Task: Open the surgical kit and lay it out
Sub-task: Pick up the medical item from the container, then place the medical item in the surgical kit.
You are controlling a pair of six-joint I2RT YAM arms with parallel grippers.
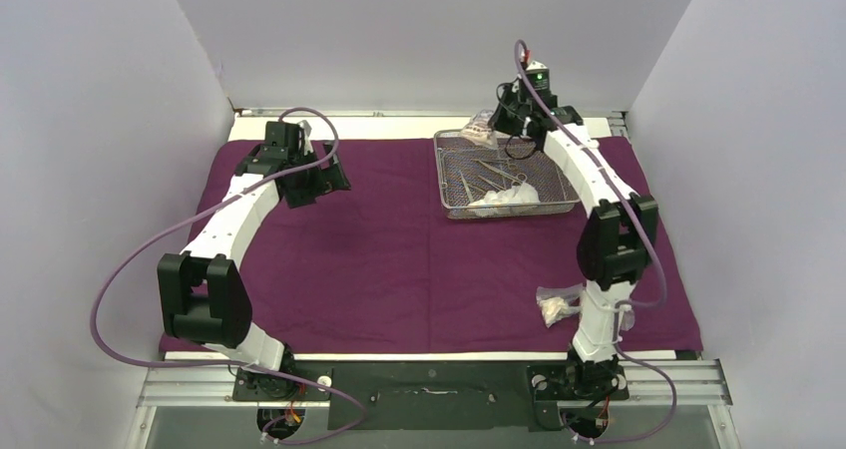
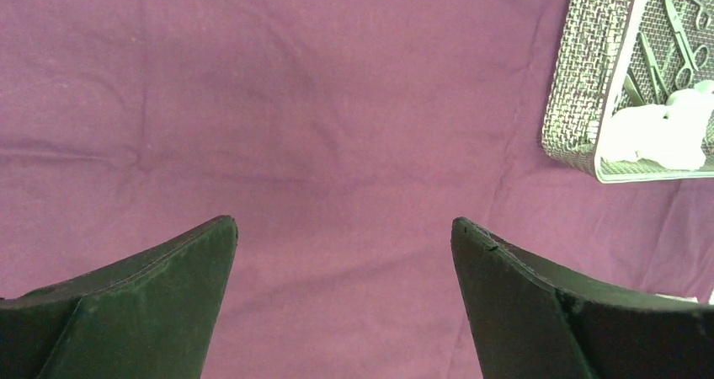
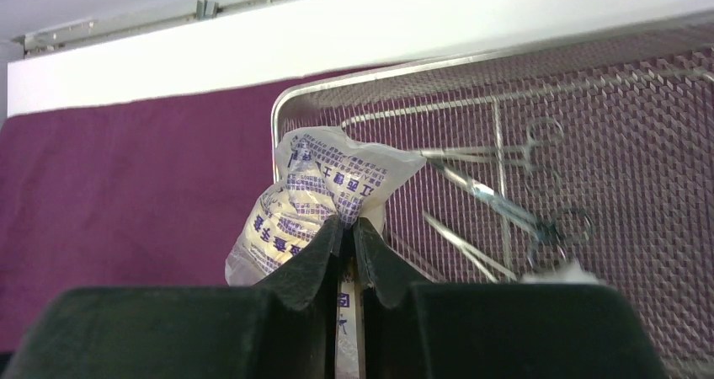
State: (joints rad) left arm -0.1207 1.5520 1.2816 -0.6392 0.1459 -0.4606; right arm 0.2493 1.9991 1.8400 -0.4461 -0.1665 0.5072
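Top view
- Cloth: the purple cloth (image 1: 399, 249) lies spread flat over the worktop (image 1: 399, 127). A pale strip of worktop shows along the far edge.
- Tray: the wire tray (image 1: 446, 185) stands on the far right part of the cloth.
- Tray contents: steel instruments (image 1: 494, 175) lie on the mesh, and white gauze (image 1: 507, 198) is bunched against the near wall.
- My right gripper (image 1: 499, 120): reached out to the tray's far left corner and pinched on a packet (image 1: 481, 127). The packet is clear of the mesh.
- My left gripper (image 1: 321, 180): hangs over the far left of the cloth, well apart from the tray.
- Second packet (image 1: 555, 304): lies on the cloth at the near right, just beside my right arm's base.

Left wrist view
- Left gripper (image 2: 343, 227): jaws spread wide with nothing between them.
- Below it: bare, lightly creased cloth (image 2: 295, 101).
- Upper right corner: one end of the tray (image 2: 581, 76), with the gauze (image 2: 661, 130) and instruments (image 2: 674, 50) inside it.

Right wrist view
- Right gripper (image 3: 348, 227): jaws squeezed together on the packet (image 3: 328, 177), gripping its lower part.
- Packet: crumpled clear plastic with blue print and pale contents, standing up above my fingertips.
- Behind it: the tray (image 3: 278, 118), with its rounded corner just past the packet.
- Instruments (image 3: 497, 198): scissor-handled pieces lying on the mesh to the right of the packet.
- Beyond: cloth (image 3: 126, 185), then the pale worktop (image 3: 421, 34) edge.
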